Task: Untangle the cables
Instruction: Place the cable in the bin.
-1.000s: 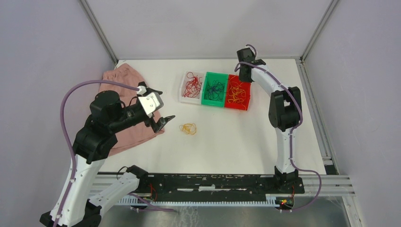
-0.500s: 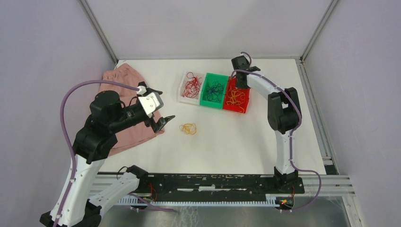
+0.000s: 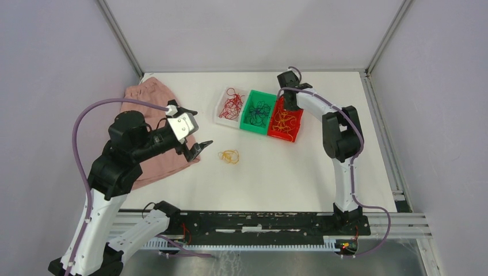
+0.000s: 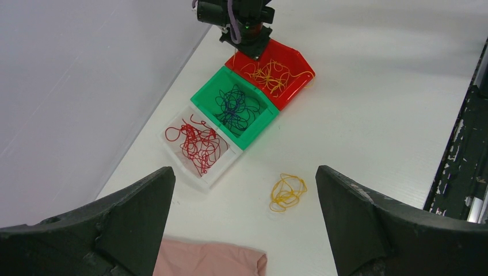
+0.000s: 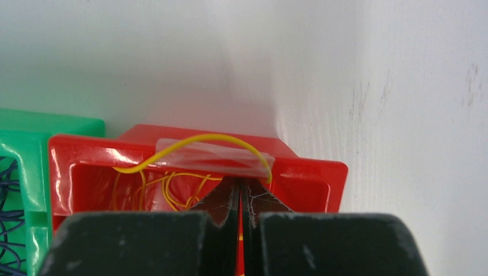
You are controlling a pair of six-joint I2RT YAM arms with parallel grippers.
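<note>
right gripper [image 5: 240, 187]: fingers pressed together, tips at the far rim of the red bin [image 5: 311, 175]. they hide the contact, so i cannot tell if a wire is pinched. yellow cables [image 5: 167, 192] lie inside, one arcing over a clear strip [image 5: 213, 156]; any print there is unreadable.

left gripper [image 4: 244, 172]: jaws wide, holding nothing.

loose yellow bundle [image 4: 287, 192] on the table [image 4: 374, 115]. dark blue cables [image 4: 235, 107] in the green bin [image 4: 256, 131], red cables [image 4: 195, 144] in the clear bin [image 4: 221, 169].

pink cloth [image 4: 213, 257] cut off by the frame.

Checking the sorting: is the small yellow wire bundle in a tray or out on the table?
Out. The yellow bundle lies on the bare table, apart from the green tray and its neighbours.
</note>
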